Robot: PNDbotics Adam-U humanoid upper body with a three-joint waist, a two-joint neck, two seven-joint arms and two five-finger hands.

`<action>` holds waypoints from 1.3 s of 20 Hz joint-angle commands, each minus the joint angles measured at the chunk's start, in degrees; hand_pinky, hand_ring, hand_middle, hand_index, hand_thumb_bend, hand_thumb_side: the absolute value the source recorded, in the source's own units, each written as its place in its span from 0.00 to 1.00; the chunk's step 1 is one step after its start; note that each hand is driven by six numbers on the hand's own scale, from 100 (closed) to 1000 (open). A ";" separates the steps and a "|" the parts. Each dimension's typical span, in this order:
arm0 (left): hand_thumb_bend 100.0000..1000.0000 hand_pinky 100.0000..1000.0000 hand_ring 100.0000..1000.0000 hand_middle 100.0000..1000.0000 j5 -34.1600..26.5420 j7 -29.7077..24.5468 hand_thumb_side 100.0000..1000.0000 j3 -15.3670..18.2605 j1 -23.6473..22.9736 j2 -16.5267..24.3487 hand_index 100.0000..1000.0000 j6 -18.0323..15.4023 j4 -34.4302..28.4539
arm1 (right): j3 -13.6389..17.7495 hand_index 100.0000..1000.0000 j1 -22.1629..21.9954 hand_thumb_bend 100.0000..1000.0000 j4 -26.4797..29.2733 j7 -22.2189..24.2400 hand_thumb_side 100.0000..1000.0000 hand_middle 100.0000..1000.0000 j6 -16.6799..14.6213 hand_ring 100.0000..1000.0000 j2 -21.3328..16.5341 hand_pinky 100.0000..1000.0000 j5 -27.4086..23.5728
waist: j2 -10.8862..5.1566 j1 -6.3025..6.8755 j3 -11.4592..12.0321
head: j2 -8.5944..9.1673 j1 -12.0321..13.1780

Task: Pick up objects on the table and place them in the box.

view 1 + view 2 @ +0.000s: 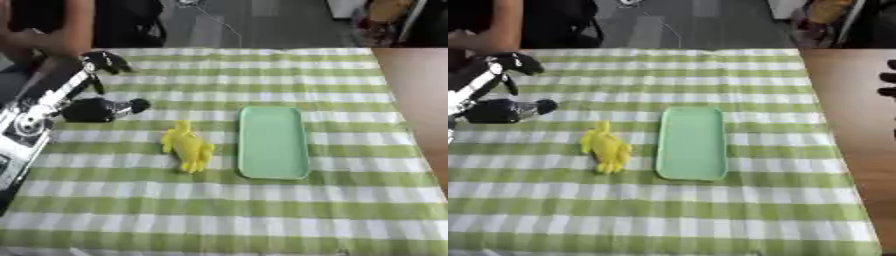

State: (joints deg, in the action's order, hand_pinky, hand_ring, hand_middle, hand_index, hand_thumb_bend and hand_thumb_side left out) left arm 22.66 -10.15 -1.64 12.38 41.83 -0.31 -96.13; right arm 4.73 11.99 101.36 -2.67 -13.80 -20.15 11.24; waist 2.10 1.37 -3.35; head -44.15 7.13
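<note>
Green-and-white checked cloth (pixel 262 210) covers the table. Left hand (pixel 101 102) hovers over its left side, fingers curled, holding nothing. Yellow toy (pixel 186 146) lies nearby, beside the green tray (pixel 273 142). Right hand (pixel 888 85) shows at the right edge; its fingers I cannot tell.

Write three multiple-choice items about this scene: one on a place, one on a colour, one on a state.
1. Where does the yellow toy lie?
A. left of the green tray
B. inside the tray
C. right of the tray

2. What colour are the tablecloth stripes?
A. red and white
B. green and white
C. blue and black

3. What is on the tray?
A. the toy
B. a cup
C. nothing

Answers: 1 A, the toy rests on the cloth beside the tray's left edge. 2 B, the stripes show plainly. 3 C, its surface is bare.
</note>
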 commanded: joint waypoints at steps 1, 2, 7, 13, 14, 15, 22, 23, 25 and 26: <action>0.76 0.51 0.72 0.79 1.47 -2.25 0.68 -1.10 2.55 2.84 0.79 0.01 -0.71 | 0.07 0.88 0.39 0.00 1.19 0.16 0.78 0.76 0.00 0.73 -1.21 0.66 -0.04 | -0.78 0.06 -0.09 | 0.04 0.63; 0.80 0.64 0.73 0.78 2.06 -3.26 0.70 -1.86 3.52 3.07 0.80 -0.15 -0.59 | 0.03 0.88 0.39 0.00 1.18 0.19 0.78 0.76 -0.01 0.73 -1.21 0.66 -0.04 | -0.82 0.06 -0.15 | 0.04 0.71; 0.80 0.69 0.75 0.78 5.05 -10.22 0.69 -7.93 10.96 3.62 0.80 -1.72 2.28 | -0.21 0.88 0.45 0.00 1.13 0.42 0.78 0.76 -0.05 0.74 -1.19 0.66 -0.09 | -0.90 0.03 -0.42 | 0.04 1.12; 0.80 0.68 0.75 0.78 5.73 -15.99 0.68 -13.24 17.30 1.62 0.80 -4.30 6.87 | -0.28 0.88 0.56 0.00 1.13 0.49 0.78 0.76 -0.07 0.73 -1.17 0.66 -0.13 | -0.78 0.02 -0.66 | 0.04 1.18; 0.80 0.68 0.75 0.78 5.67 -16.38 0.68 -13.57 17.79 1.29 0.80 -4.62 7.35 | -0.29 0.88 0.56 0.00 1.12 0.51 0.78 0.76 -0.07 0.73 -1.16 0.66 -0.14 | -0.77 0.03 -0.66 | 0.04 1.15; 0.80 0.68 0.75 0.78 5.66 -16.74 0.68 -13.91 18.23 1.01 0.80 -4.85 7.84 | -0.31 0.88 0.58 0.00 1.12 0.54 0.78 0.76 -0.08 0.73 -1.16 0.66 -0.14 | -0.78 0.04 -0.68 | 0.04 1.13; 0.80 0.67 0.75 0.78 5.57 -18.46 0.68 -15.60 19.37 0.46 0.80 -5.91 10.14 | -0.37 0.88 0.63 0.00 1.11 0.60 0.78 0.76 -0.09 0.73 -1.12 0.66 -0.15 | -0.82 0.08 -0.72 | 0.04 1.18; 0.80 0.67 0.75 0.78 5.62 -18.55 0.68 -15.72 19.36 0.37 0.80 -6.01 10.35 | -0.39 0.88 0.64 0.00 1.10 0.63 0.78 0.76 -0.10 0.73 -1.10 0.66 -0.15 | -0.81 0.08 -0.71 | 0.04 1.20; 0.80 0.66 0.75 0.78 5.79 -18.72 0.67 -15.92 19.29 0.17 0.80 -6.14 10.83 | -0.41 0.88 0.67 0.00 1.10 0.66 0.78 0.76 -0.11 0.73 -1.09 0.66 -0.15 | -0.76 0.06 -0.70 | 0.04 1.19; 0.80 0.66 0.74 0.77 5.82 -18.83 0.67 -16.03 19.28 0.08 0.80 -6.20 11.10 | -0.42 0.88 0.68 0.00 1.10 0.67 0.78 0.76 -0.11 0.73 -1.10 0.66 -0.15 | -0.75 0.05 -0.70 | 0.04 1.20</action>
State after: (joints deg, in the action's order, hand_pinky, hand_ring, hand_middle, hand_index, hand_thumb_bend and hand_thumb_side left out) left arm 28.27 -28.79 -17.92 30.40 41.11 -6.39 -84.83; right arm 4.18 11.99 101.36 -2.17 -13.86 -20.15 11.24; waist 1.81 1.38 -4.06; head -44.16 7.62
